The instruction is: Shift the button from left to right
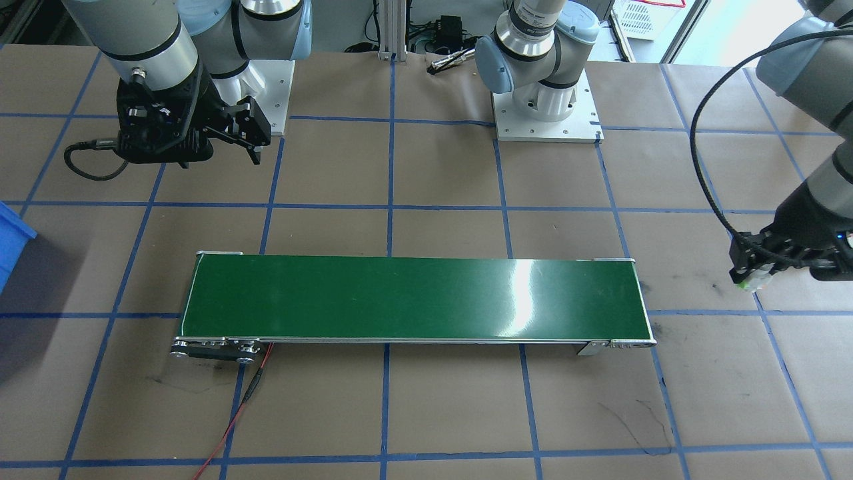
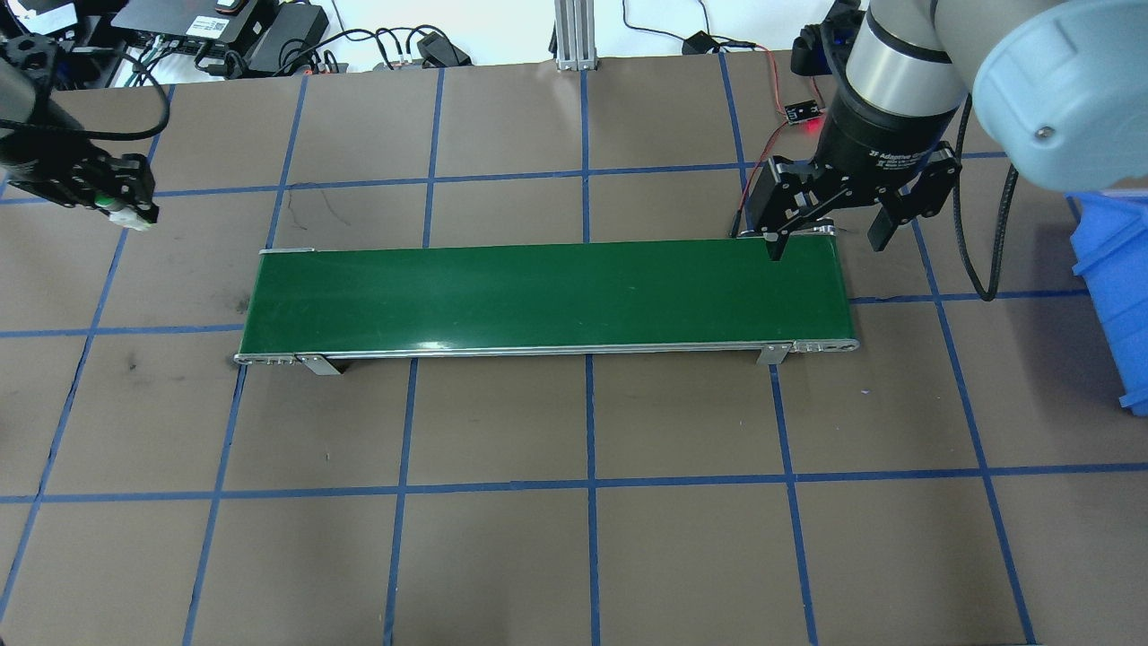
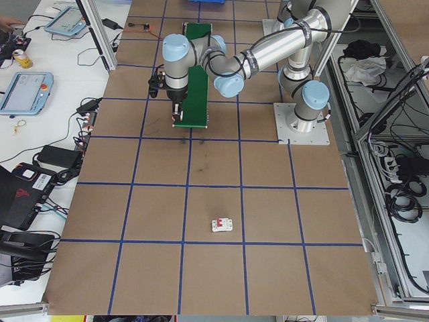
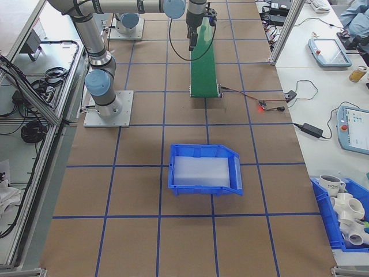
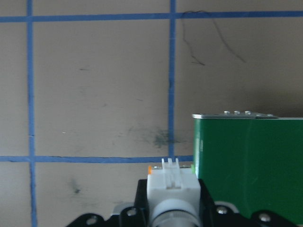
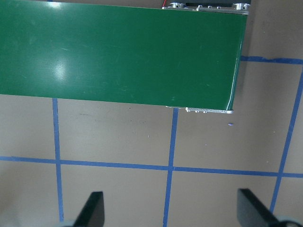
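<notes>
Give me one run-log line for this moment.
left claw: shut on button, held off belt's left end | right claw: open, empty, over conveyor belt right end | belt: bare

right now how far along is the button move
Done: the left end effector has picked up the button and holds it beyond the conveyor's left end. In hand: carrying it toward the belt. Left: the belt is bare, and the right end effector waits open at its right end, so placing and transfer remain.
</notes>
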You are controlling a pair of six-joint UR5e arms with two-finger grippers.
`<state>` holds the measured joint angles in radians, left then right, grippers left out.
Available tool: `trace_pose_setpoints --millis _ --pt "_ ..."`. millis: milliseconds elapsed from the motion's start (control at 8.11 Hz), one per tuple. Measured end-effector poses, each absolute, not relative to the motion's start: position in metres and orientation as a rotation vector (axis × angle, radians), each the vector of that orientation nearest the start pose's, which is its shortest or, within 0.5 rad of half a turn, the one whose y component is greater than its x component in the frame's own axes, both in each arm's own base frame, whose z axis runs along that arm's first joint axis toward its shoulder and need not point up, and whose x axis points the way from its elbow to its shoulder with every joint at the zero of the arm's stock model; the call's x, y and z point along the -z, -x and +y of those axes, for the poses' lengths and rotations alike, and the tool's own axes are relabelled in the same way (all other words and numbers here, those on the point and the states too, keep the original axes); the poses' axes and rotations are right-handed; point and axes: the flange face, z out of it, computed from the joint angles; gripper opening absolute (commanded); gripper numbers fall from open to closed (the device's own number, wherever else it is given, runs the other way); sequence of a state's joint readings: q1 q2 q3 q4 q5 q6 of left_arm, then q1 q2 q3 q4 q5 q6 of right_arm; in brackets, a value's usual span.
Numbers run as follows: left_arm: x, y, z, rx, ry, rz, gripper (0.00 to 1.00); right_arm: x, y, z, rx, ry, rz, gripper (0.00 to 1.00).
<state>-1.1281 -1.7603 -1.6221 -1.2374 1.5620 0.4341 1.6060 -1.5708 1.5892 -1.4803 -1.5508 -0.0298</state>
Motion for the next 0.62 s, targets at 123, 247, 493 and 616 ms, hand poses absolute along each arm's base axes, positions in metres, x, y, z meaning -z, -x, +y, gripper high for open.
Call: trace_pose_setpoints --millis 123,247,493,616 --pt "-0.384 -0.089 -0.574 0.115 0.004 3.146 0.0 -0.47 -0.152 -0.475 -0.17 0.1 3.116 1.0" --pt "-0.36 -0.068 -0.57 0.061 -0.01 3.175 0.0 -0.47 -0.152 -0.475 -0.17 0.1 3.116 1.0" --pt "-0.315 -0.05 -0.555 -0.009 -0.037 3.196 0.0 -0.47 -0.152 -0.475 -0.17 0.1 3.116 1.0" --pt "-0.299 -0.049 -0.552 -0.029 -0.041 3.198 0.0 -0.47 -0.152 -0.475 -0.17 0.099 3.115 1.0"
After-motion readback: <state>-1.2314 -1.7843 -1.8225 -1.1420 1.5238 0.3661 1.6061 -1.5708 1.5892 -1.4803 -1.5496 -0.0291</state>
